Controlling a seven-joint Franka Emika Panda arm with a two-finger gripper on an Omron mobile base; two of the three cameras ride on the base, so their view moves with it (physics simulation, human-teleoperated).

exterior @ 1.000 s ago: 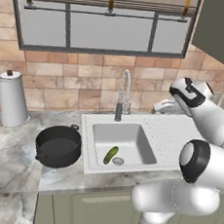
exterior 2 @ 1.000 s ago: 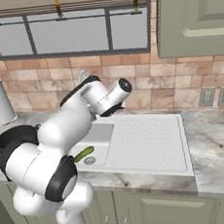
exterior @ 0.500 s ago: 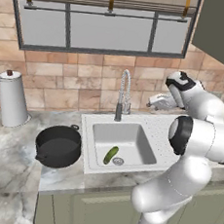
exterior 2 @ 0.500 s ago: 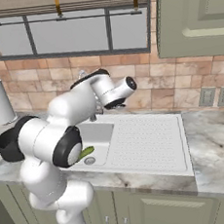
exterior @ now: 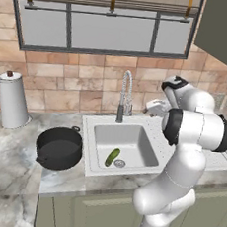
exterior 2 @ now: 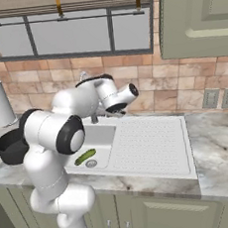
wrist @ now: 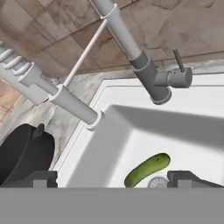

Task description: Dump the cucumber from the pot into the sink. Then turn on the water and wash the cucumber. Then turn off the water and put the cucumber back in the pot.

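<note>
Dump done: cucumber (exterior: 112,157) lies by the sink (exterior: 153,131) drain, pot (exterior: 58,148) empty, no water yet; gripper (wrist: 112,178) jaws apart near faucet (exterior: 124,95).

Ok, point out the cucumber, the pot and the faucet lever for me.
cucumber (wrist: 147,169): hand view, middle of its green body, lying in the sink basin.
pot (exterior: 58,148): left base view, dark inside floor of the pot on the counter.
faucet lever (wrist: 177,59): hand view, thin handle above the faucet's side valve.

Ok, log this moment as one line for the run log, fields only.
stage: before water on | cucumber: in sink beside drain | pot: empty, on counter left of sink | water: off | gripper: open, near faucet, holding nothing
</note>
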